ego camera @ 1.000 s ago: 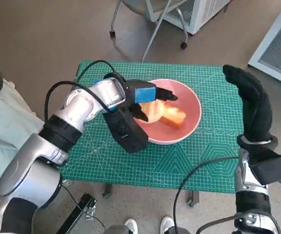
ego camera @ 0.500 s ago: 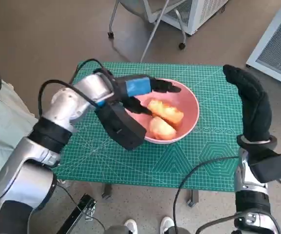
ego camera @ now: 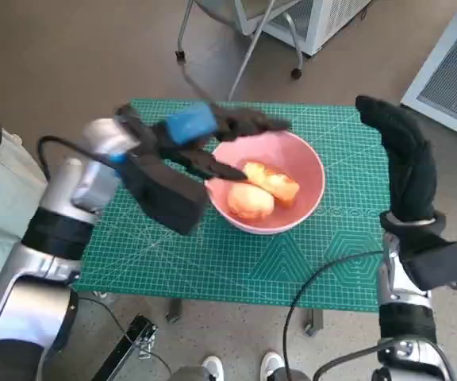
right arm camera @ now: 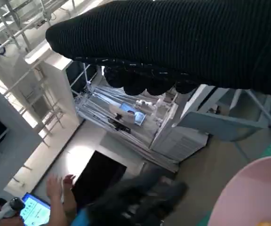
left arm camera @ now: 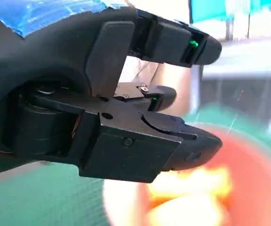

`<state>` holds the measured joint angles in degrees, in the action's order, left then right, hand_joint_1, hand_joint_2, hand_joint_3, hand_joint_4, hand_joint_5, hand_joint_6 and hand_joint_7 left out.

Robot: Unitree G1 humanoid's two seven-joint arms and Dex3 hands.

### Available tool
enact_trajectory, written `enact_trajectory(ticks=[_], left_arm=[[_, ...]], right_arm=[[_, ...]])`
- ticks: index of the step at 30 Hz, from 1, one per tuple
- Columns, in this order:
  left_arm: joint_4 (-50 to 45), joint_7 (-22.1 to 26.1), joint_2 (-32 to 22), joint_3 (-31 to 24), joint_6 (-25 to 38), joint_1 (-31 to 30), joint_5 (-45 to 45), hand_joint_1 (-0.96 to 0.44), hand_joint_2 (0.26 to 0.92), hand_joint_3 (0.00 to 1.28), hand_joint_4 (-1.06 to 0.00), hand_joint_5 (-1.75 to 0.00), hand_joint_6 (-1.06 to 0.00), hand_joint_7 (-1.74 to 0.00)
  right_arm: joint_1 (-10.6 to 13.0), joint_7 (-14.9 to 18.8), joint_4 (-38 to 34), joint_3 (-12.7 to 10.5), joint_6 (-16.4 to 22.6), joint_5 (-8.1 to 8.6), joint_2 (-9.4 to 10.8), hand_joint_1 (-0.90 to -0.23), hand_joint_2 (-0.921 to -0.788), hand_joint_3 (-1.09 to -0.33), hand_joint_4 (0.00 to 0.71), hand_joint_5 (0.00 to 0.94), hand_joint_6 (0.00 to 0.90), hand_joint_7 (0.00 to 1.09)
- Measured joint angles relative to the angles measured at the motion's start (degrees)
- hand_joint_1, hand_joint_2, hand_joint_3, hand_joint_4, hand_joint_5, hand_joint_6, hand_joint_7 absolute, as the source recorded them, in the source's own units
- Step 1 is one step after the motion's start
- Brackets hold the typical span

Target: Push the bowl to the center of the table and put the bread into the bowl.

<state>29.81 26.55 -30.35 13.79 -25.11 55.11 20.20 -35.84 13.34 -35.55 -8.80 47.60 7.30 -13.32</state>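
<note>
Pink bowl located at centre of frame in the head view, standing on the green gridded surface. Two pieces of bread lying inside the bowl, touching each other: one rounded piece toward the lower left of the bowl, one longer piece toward its middle right. In the left wrist view, bowl and bread blurred at lower right of frame.

Left hand raised over the upper left rim of the bowl, blue-taped back uppermost, fingers apart and holding nothing; lower finger tip close to the bread, contact not determinable. Confirmed in the left wrist view: fingers spread, nothing between them.

Right hand at right of frame, upright above the right edge of the surface, gloved fingers extended, holding nothing, well apart from the bowl.

Chair legs on the floor at upper centre. Person's hand at lower left of the right wrist view.
</note>
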Motion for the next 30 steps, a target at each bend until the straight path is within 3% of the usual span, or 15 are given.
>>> enact_trajectory(ticks=[4,9,23,30], left_arm=[[-1.84,-2.55,2.12,-6.94,-0.14,-5.06,-9.24,0.19,0.889,0.04,-0.45,-0.02,-0.57,-0.02],[-1.40,-4.96,4.73,-11.18,-1.51,-9.77,-14.77,0.16,0.892,0.04,-0.45,-0.02,-0.56,-0.01],[-13.34,-13.14,11.83,-17.85,5.47,-24.42,-21.33,0.01,0.903,0.04,-0.47,-0.04,-0.54,-0.02],[-20.73,-13.63,13.21,-18.26,10.18,-28.44,-22.75,0.01,0.906,0.03,-0.47,-0.04,-0.54,-0.02]], right_arm=[[-0.66,0.02,0.95,0.03,-1.64,1.07,0.36,-0.596,-0.921,-0.711,0.331,0.051,0.044,0.78],[-1.86,-0.21,1.88,0.29,-3.13,1.32,1.23,-0.593,-0.921,-0.710,0.333,0.050,0.040,0.79],[-2.47,-4.06,3.81,1.26,-5.98,-2.91,2.47,-0.597,-0.921,-0.710,0.324,0.041,0.035,0.81],[-2.46,-4.96,3.78,1.71,-6.10,-3.48,2.60,-0.604,-0.921,-0.709,0.326,0.041,0.028,0.81]])
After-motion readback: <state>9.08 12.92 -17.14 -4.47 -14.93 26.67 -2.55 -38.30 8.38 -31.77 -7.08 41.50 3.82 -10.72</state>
